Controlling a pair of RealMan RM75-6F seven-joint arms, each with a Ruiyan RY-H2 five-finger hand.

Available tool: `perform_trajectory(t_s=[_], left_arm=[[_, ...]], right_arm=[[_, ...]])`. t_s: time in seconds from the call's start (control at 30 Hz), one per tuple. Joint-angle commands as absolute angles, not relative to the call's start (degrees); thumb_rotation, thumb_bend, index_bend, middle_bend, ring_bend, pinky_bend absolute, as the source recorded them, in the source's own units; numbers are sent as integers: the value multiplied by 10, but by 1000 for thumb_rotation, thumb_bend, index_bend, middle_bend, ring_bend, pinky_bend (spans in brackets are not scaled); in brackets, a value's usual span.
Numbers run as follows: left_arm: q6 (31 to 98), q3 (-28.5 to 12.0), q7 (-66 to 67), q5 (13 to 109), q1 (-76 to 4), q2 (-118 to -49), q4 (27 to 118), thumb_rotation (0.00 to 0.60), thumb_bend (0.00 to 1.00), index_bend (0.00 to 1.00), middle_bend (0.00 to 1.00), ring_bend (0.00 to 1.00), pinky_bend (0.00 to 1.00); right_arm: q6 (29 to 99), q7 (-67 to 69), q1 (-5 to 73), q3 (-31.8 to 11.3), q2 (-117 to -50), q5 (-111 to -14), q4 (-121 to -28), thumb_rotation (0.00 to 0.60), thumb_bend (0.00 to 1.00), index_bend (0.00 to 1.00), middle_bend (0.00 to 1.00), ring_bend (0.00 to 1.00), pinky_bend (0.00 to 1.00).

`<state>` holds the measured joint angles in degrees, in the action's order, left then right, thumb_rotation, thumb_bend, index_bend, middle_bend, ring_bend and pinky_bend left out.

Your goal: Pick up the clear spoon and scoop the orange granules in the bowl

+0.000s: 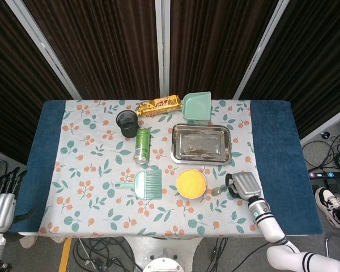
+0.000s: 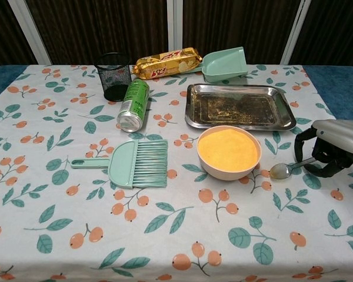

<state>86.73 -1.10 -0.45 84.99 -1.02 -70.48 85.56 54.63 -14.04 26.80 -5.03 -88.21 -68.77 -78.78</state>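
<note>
A pinkish bowl (image 2: 222, 173) of orange granules (image 2: 228, 147) stands right of the table's middle; in the head view the bowl (image 1: 191, 195) is front of the tray. The clear spoon (image 2: 282, 170) lies just right of it, its scoop end low near the cloth and its handle slanting up into my right hand (image 2: 332, 147). That hand (image 1: 246, 185) grips the handle with its fingers curled around it. My left hand (image 1: 0, 207) hangs off the table's front left corner, holding nothing, its fingers apart.
A green brush (image 2: 132, 163) lies left of the bowl. Behind the bowl is a metal tray (image 2: 240, 106). A green can (image 2: 133, 106), black mesh cup (image 2: 114, 76), snack packet (image 2: 166, 62) and green scoop (image 2: 225, 64) lie at the back.
</note>
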Motion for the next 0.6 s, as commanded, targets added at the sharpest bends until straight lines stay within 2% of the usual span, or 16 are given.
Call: perform_trajectory(t_s=[0.03,0.33,0.6], left_arm=[[868,-11,-5,850,-9,-704,856,600,29,104,67,68,97],[874,-12,0,854,-9,-702,862,600,30,104,67,68,97],[875,-13,2,855,-9,-701,865,600,29,104,66,68,97]], right_arm=[[554,-133,266,-55,-856,-691,-808,600,368,575,953,1000,1000],[554,-134,286,-77,-780,-705,-888,600,367,577,952,1000,1000],[511,-188,344,-92,-809,-683,-903,600,368,577,952,1000,1000]])
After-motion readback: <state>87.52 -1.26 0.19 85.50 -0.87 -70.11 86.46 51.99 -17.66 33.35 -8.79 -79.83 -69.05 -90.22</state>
